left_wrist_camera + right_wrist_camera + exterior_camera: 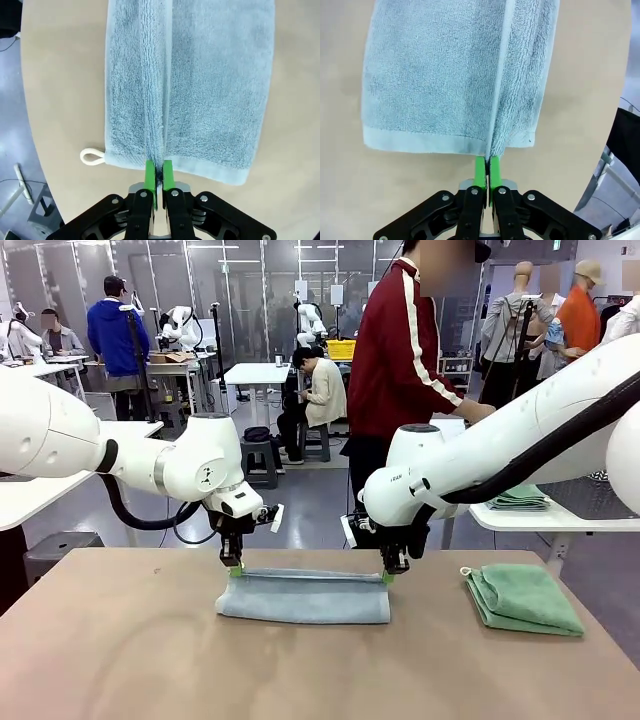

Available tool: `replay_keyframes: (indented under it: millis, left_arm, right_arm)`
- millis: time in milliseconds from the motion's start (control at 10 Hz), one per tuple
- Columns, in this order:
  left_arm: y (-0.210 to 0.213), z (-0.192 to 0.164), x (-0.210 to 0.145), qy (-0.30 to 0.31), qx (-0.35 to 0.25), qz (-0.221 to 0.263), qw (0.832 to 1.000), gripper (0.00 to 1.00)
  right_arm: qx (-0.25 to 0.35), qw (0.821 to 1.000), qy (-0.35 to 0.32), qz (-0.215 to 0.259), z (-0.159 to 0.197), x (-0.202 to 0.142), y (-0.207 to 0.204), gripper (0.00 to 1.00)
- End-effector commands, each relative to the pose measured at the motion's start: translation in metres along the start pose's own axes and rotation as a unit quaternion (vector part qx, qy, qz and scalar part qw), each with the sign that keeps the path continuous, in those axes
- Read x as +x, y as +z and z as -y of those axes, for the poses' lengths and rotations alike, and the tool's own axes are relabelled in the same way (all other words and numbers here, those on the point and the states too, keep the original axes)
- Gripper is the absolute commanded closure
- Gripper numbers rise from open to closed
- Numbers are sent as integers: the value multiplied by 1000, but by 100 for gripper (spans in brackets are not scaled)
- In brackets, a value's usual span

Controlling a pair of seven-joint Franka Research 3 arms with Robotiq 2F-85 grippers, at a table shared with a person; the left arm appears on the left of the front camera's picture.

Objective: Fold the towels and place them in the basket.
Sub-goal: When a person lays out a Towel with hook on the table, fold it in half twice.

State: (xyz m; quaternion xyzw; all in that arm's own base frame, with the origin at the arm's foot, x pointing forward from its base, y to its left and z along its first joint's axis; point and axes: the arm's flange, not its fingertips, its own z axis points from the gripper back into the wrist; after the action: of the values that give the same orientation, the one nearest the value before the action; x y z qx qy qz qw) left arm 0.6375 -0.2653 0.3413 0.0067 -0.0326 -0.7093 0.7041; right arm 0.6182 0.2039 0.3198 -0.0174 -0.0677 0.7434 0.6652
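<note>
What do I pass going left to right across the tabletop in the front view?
left gripper, pinching the blue towel's left end → blue towel → right gripper, pinching its right end → green towel, folded, lying apart

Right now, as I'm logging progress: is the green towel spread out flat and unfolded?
No: the green towel lies folded in layers on the table, to the right of the blue towel.
</note>
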Motion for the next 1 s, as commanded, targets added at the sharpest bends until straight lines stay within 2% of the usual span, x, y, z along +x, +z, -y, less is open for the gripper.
replay_keyframes:
  millis: [0,200,300,400,500,900]
  left_arm:
    - [-2,-7,-14,4,12,-14,1000,93]
    - [-5,-9,-17,7,13,-17,1000,93]
    - [-6,-10,-18,7,17,-16,1000,82]
    - [-6,-10,-18,8,22,-19,1000,73]
    - [-5,-10,-19,8,28,-20,999,62]
    - [8,-6,-23,8,94,-23,995,24]
  right_arm:
    - [-6,1000,-9,-16,3,-10,-4,96]
    - [-7,1000,-4,-8,4,-10,-8,96]
    - [-15,1000,3,-7,4,-8,-7,96]
    - [-23,1000,8,-6,4,-7,-6,91]
    - [-30,999,10,-6,5,-7,-5,84]
    - [-83,996,29,-16,4,-4,6,45]
